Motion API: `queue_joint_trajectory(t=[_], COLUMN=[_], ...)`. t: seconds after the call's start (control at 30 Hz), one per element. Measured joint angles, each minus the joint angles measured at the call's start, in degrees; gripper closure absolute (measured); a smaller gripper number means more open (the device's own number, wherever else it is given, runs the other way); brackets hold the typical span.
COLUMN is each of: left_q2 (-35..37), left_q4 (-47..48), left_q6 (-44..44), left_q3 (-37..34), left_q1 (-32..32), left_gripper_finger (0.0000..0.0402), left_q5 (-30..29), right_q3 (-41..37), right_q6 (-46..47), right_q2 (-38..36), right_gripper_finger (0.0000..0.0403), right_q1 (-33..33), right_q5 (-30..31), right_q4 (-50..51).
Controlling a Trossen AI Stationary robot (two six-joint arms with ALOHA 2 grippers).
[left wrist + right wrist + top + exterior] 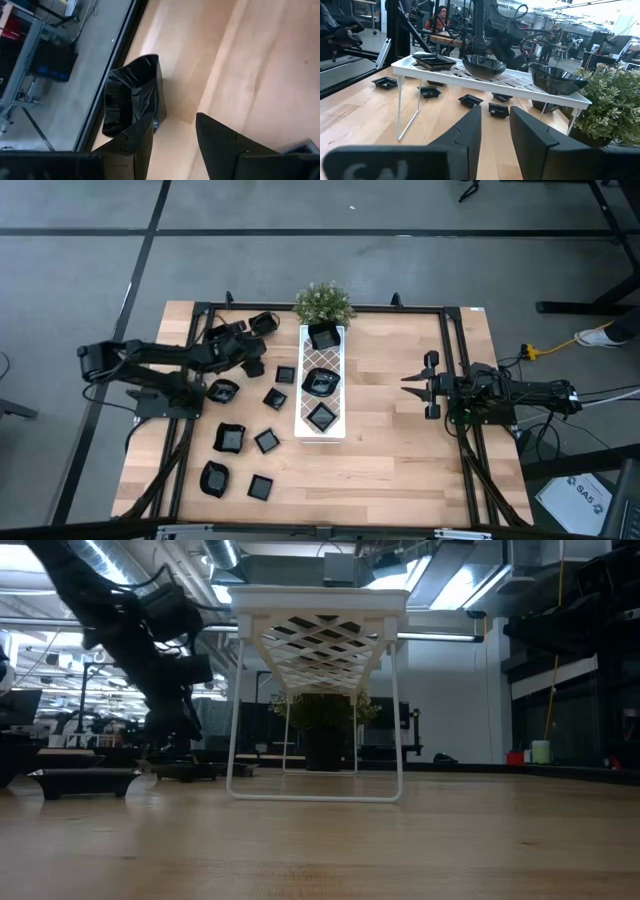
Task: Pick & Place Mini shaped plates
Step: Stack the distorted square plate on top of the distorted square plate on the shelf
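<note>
Left tool point(172, 135) gaping beside black plate point(131, 95), holding nothing; right tool point(494, 130) part-open, empty.

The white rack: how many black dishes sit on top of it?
3, in a row on the white tray: back dish, middle dish, front dish. Others may hide underneath.

A long white lattice tray point(320, 420) on thin wire legs is set near the middle of the wooden counter point(400, 470). A small green potted plant point(323, 304) is placed at the counter's far edge, just beyond the tray's far end.
</note>
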State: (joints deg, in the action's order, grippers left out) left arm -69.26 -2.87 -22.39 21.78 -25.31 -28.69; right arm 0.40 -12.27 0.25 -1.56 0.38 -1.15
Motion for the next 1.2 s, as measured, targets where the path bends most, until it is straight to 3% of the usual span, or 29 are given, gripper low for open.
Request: queue_joint_trajectory(t=[0.4, 0.7, 1.2], left_q2=[-9.1, -9.7, -9.7], left_q4=[-0.4, -4.9, -4.7], left_q6=[0.2, -1.2, -0.8], left_q3=[3.1, 3.2, 3.1], left_q1=[-4.3, -5.3, -7.9], left_gripper_finger=[0.0258, 0.0258, 0.0258], left_q5=[1.9, 3.0, 4.8], right_q3=[0.0, 0.0, 0.0], right_q6=[0.0, 0.0, 0.0], right_q2=[0.0, 0.0, 0.0], right_gripper_finger=[0.0301, 0.0301, 0.0301], right_q1=[0.0, 0.0, 0.0], right_q5=[0.0, 0.0, 0.0], right_q4=[0.0, 0.0, 0.0])
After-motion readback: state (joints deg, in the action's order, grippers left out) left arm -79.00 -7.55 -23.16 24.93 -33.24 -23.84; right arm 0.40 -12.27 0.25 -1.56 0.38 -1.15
